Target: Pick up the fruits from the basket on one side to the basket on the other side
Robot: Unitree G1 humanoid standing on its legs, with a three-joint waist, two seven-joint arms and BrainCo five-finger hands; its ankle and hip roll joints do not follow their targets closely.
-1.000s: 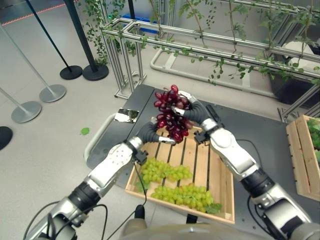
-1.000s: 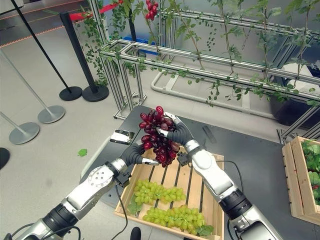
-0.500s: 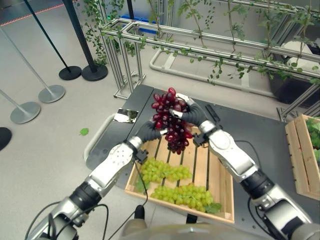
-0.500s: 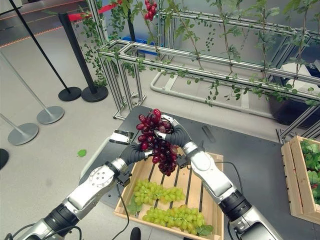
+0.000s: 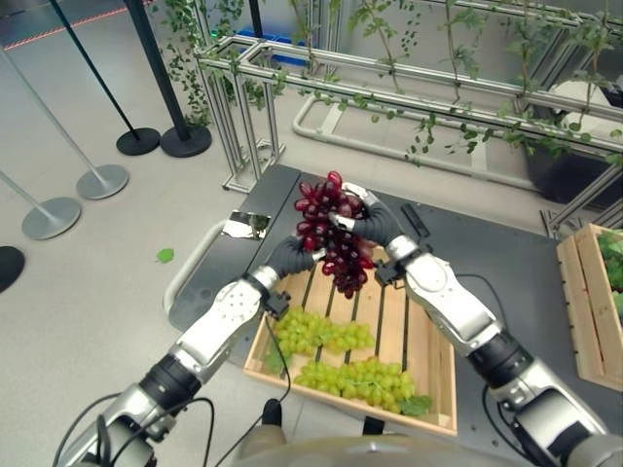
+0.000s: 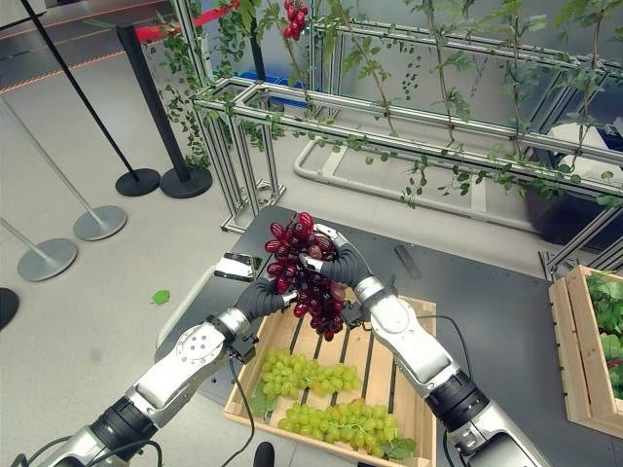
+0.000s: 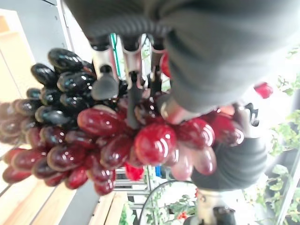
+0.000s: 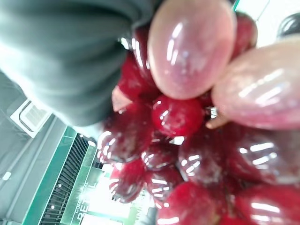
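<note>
Red grape bunch (image 5: 331, 232) held aloft above the far end of the wooden slatted crate (image 5: 428, 362), at 12 o'clock of the crate's centre. Right hand (image 5: 370, 220) clasps the bunch's upper part, fingers curled around it. Left hand (image 5: 292, 255) meets the bunch from its 8 o'clock side; in the left wrist view its fingers (image 7: 104, 75) are curled into the grapes. Two green grape bunches (image 5: 321, 333) (image 5: 360, 379) lie in the crate's near half. Crate sits on a dark platform (image 5: 516, 272). Second wooden crate (image 5: 589, 302) at 3 o'clock.
</note>
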